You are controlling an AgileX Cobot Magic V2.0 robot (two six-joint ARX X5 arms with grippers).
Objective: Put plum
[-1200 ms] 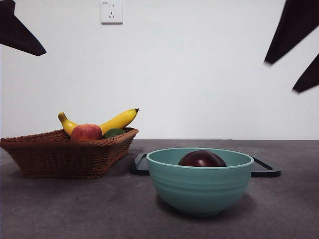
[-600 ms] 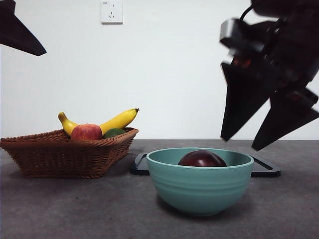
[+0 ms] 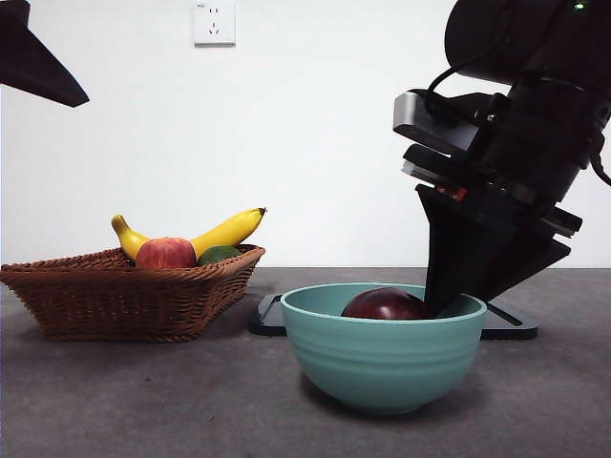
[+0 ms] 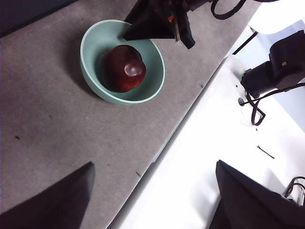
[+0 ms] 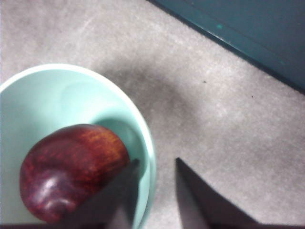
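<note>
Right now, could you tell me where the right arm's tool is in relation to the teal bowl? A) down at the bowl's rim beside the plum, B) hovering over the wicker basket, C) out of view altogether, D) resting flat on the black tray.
A: the right tool stands at the rim of the teal bowl, one jaw inside next to the plum and the other outside the wall, as the right wrist view shows.
</note>
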